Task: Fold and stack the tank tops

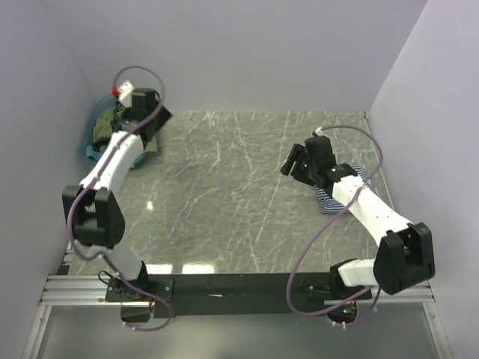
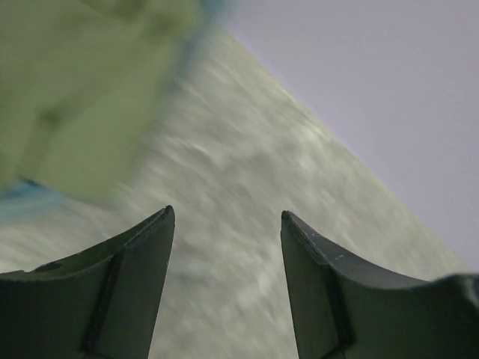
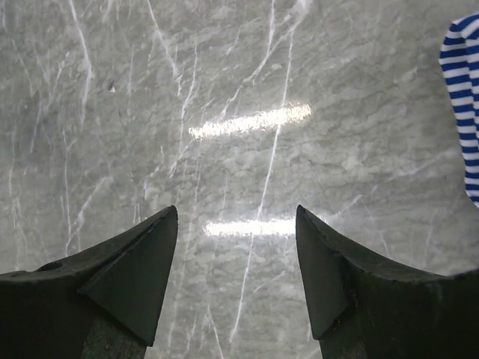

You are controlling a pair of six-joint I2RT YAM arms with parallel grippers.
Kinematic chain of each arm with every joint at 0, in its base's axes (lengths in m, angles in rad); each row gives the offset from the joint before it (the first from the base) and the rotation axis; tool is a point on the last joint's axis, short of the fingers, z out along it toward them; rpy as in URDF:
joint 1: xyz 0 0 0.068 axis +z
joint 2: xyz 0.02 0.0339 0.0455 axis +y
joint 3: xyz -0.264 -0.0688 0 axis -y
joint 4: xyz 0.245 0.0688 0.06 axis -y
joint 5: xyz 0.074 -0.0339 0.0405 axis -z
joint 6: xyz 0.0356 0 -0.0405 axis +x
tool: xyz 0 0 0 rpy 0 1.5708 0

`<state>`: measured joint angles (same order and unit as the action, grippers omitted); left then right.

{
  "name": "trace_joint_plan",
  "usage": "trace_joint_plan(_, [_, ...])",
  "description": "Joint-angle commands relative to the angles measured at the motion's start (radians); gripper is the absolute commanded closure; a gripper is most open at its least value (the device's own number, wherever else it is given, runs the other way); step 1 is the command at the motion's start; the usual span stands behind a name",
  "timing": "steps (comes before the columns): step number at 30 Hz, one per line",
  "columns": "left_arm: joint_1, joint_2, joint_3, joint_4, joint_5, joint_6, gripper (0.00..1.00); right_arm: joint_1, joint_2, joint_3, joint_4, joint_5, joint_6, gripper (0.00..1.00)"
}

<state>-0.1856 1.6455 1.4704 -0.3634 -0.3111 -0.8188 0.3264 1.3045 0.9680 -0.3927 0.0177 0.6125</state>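
A navy-and-white striped tank top (image 1: 327,199) lies on the marble table at the right, mostly under my right arm; its edge shows in the right wrist view (image 3: 464,97). My right gripper (image 1: 290,164) hovers open just left of it over bare table (image 3: 236,213), holding nothing. An olive green tank top (image 1: 114,124) is bunched in the far left corner and hangs over a teal basin (image 1: 90,146). My left gripper (image 1: 159,118) is open beside that heap. Its own view is blurred, with the olive tank top (image 2: 75,90) at upper left and nothing between the fingers (image 2: 228,217).
Pale walls close the table in at the back, left and right. The basin sits against the left wall. Both arm bases are bolted to a black rail (image 1: 224,284) at the near edge. A purple cable (image 1: 314,239) loops off the right arm.
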Motion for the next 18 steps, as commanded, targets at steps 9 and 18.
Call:
trace_joint_plan(9, [0.201, 0.369, 0.301, -0.191, -0.167, 0.112, 0.35, 0.008, 0.081, 0.052, 0.117, -0.078, -0.013, 0.29])
trace_joint_plan(18, [0.233, 0.502, 0.363, -0.195, -0.237, 0.129, 0.38, 0.007, 0.111, 0.034, 0.135, -0.09, -0.023, 0.29])
